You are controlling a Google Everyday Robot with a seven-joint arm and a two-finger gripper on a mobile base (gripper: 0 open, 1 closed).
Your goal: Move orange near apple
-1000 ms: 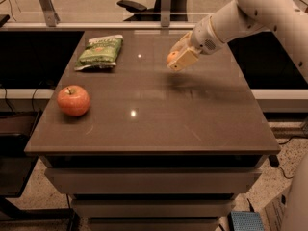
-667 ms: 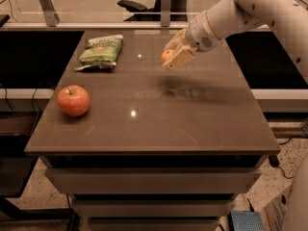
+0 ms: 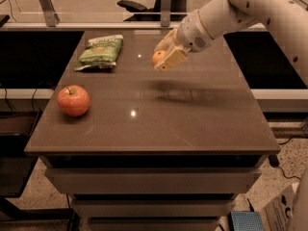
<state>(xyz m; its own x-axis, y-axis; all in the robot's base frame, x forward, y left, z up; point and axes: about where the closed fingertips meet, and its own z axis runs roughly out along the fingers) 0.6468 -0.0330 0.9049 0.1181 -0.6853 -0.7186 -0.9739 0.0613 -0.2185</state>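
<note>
The apple point(image 3: 73, 100) is large, red-orange and glossy with a short dark stem; it sits on the table's left side near the front. My gripper point(image 3: 162, 57) hangs above the back middle of the table, well to the right of the apple. It is shut on the small orange point(image 3: 158, 57), which shows between the cream fingers and is held clear of the tabletop. Its shadow falls on the table below and to the right.
A green snack bag point(image 3: 99, 51) lies at the table's back left. The dark brown table point(image 3: 192, 124) has drawers below. A black office chair point(image 3: 132, 6) and rails stand behind. My white arm point(image 3: 250, 8) reaches in from the upper right.
My gripper has moved left with the orange in it, toward the apple's side of the table. The apple and the snack bag have not moved.
</note>
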